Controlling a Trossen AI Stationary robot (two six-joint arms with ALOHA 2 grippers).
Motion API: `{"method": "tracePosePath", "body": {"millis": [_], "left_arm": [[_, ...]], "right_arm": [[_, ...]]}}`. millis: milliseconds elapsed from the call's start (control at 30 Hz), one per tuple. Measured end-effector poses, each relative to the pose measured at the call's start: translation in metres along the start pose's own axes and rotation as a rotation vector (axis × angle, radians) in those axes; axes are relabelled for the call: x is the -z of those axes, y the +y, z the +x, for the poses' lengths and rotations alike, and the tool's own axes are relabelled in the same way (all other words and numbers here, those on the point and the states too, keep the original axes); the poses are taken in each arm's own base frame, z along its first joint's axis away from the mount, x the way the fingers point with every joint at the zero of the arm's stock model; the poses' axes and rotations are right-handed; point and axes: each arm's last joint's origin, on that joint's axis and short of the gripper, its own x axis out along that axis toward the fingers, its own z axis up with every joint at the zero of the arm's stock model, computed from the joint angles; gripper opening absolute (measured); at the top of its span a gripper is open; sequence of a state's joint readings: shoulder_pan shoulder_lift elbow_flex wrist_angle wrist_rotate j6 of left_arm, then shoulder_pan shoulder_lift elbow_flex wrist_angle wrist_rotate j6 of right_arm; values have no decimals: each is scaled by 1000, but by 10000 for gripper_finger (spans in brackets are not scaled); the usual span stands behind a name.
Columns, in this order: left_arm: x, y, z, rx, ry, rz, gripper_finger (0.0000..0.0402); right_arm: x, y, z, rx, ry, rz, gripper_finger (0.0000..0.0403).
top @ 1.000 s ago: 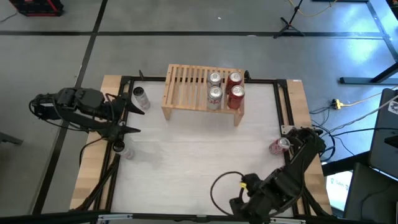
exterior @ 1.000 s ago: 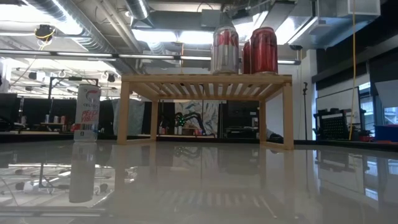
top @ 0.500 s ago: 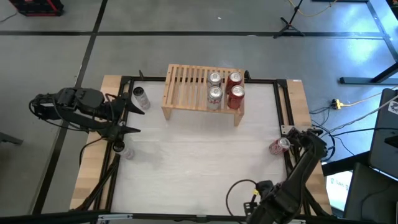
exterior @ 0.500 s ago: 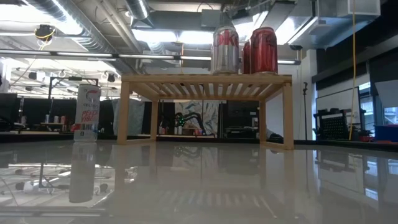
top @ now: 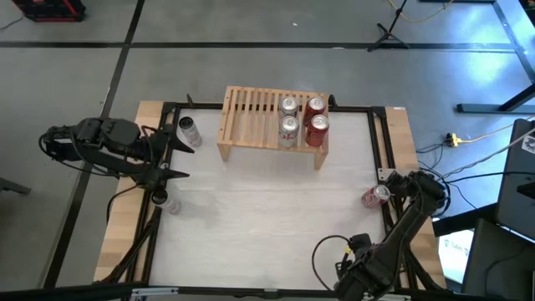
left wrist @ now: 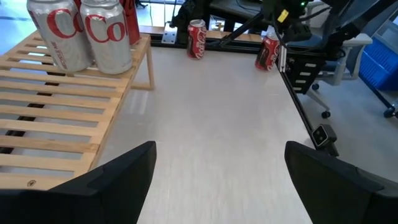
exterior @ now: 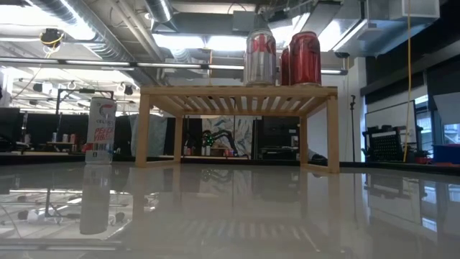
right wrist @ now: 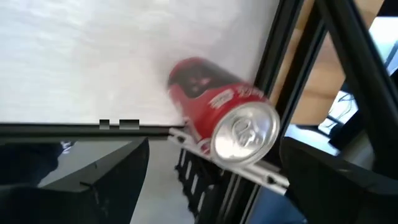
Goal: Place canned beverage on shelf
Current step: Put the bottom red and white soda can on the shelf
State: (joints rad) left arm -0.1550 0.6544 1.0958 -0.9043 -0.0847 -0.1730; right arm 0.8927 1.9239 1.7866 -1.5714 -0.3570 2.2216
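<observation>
On the white tabletop (top: pixel 267 226), toward its far edge, we see the shelf (top: pixel 251 117), a low light-wood rack with a slatted top. Four cans stand on its right half: two silver cans (top: pixel 288 117) side by side with two red cans (top: pixel 316 115). The left half of the slats is bare. In the low view the shelf stands on its four legs with cans upright on top.

Just left of the shelf, a white can (top: pixel 189 132) stands on the tabletop. A second white can stands near the left edge. At the right edge, a red can (top: pixel 374 196) stands against the black frame.

We find the left end effector (top: pixel 167 155) hovering at the left side of the tabletop, between the two white cans, its fingers (left wrist: pixel 112 180) spread wide and holding nothing. In its wrist view the shelf and silver cans lie ahead.

The right end effector (top: pixel 393 191) hangs over the near right corner, above a second red can. Its wrist view looks down on that can's silver top, with both fingers (right wrist: pixel 93 180) spread apart on either side and not touching it.
</observation>
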Motion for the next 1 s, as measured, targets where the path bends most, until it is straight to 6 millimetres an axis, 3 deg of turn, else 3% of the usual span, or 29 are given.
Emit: {"method": "tracePosePath", "body": {"millis": [133, 533, 700, 1000], "left_arm": [[0, 0, 0, 0, 0, -5, 348], [0, 0, 0, -2, 0, -8, 348], [0, 0, 0, -3, -1, -2, 348], [0, 0, 0, -3, -1, -2, 348]], "right_arm": [[-2, -7, 5, 21, -14, -16, 349], [21, -28, 16, -17, -62, -8, 349], [21, -28, 18, -40, -92, -12, 349], [22, -22, 41, -42, -63, -36, 349]]}}
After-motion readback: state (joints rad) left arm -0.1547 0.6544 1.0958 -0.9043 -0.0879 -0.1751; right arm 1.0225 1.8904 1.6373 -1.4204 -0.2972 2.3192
